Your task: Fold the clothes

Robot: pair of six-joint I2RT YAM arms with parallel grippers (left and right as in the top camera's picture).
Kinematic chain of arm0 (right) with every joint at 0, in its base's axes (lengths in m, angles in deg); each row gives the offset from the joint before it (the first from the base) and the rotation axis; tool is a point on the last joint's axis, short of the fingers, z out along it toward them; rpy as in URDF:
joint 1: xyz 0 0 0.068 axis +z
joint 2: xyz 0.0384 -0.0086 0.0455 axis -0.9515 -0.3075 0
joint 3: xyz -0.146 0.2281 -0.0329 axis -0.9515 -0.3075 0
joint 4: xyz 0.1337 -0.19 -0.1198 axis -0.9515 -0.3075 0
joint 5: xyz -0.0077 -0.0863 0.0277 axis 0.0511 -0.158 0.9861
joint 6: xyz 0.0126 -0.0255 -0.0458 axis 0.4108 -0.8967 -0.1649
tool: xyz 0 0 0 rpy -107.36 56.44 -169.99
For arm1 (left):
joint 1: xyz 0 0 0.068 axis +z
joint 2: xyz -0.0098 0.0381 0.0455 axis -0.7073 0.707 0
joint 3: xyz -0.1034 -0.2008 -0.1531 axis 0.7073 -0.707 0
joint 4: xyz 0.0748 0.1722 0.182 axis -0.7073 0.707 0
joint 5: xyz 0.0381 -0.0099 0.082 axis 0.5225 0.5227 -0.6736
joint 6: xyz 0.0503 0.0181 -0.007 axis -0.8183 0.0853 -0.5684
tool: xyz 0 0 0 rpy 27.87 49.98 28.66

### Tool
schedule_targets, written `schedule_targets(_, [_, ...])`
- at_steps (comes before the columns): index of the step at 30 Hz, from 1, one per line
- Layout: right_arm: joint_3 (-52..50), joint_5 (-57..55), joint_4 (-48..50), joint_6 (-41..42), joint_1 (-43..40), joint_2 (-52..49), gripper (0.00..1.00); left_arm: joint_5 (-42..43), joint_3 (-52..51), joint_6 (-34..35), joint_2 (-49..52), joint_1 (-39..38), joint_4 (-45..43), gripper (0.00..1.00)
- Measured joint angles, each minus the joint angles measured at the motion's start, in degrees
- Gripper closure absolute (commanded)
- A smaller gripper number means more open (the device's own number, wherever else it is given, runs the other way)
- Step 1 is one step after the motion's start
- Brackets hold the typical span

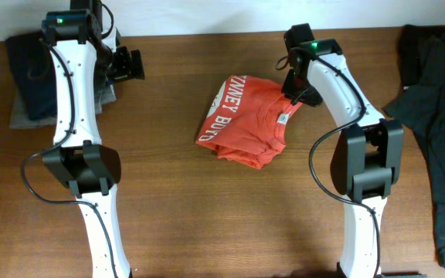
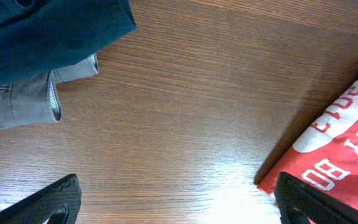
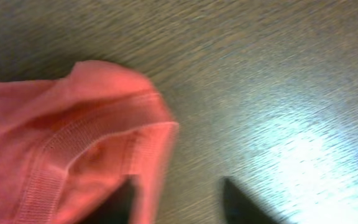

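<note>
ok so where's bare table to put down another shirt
Widest bare patch: table between the left arm and right arm, on the robot's side of the red shirt. A narrower strip lies between shirt and left arm. Crowded: far-left corner, under a dark folded pile, and the right edge, covered by dark clothes.

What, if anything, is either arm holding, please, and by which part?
Nothing: the left fingers stand wide over the table; the right fingers are apart beside the T-shirt's collar edge.

Likely a robot lab, wooden table [image 1: 207, 208], two arms [image 1: 74, 108], clothing piles [image 1: 443, 131]
</note>
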Motion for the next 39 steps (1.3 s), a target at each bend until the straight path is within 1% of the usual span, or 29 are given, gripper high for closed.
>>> schedule_targets(1, [0.0,-0.13,-0.15,-0.13,-0.11,0.0,0.24,0.0,0.0,0.0,0.0,0.0,0.0,0.01])
schedule_targets(8, [0.0,-0.17,-4.0,-0.42,-0.17,0.5,0.25,0.0,0.0,0.0,0.0,0.0,0.31,0.01])
schedule_targets(11, [0.0,0.87,-7.1,-0.39,-0.17,2.36,0.32,0.0,0.0,0.0,0.0,0.0,0.39,0.01])
schedule_targets(12, [0.0,2.45,-7.98,-0.98,-0.17,3.45,0.36,0.0,0.0,0.0,0.0,0.0,0.39,0.01])
schedule_targets(14, [0.0,6.38,-8.55,-3.15,-0.11,6.05,0.42,0.0,0.0,0.0,0.0,0.0,0.39,0.01])
schedule_targets(18, [0.0,15.3,-9.4,-8.68,0.33,9.18,0.48,0.0,0.0,0.0,0.0,0.0,0.42,0.01])
schedule_targets(21, [-0.87,19.26,-9.53,-11.39,1.7,9.29,0.58,0.0,0.0,0.0,0.0,0.0,0.44,0.01])
schedule_targets(23, [-3.45,21.09,-8.68,-12.68,3.5,9.27,0.64,0.0,0.0,0.0,0.0,0.0,0.59,0.01])
schedule_targets(27, [-8.9,22.58,-4.0,-13.86,6.73,9.27,0.71,-0.02,0.0,0.0,0.0,0.0,0.7,0.01])
schedule_targets(30, [-12.48,23.34,-1.95,-13.68,8.35,9.27,0.79,0.0,0.0,0.0,0.0,0.0,0.85,0.01])
schedule_targets(35, [-20.83,24.55,1.49,-12.44,8.81,9.27,0.84,0.0,0.0,0.0,0.0,0.0,0.9,0.01])
schedule_targets(39, [-27.61,25.35,3.78,-12.28,8.68,9.25,0.91,0.0,0.0,0.0,0.0,0.0,0.87,0.01])
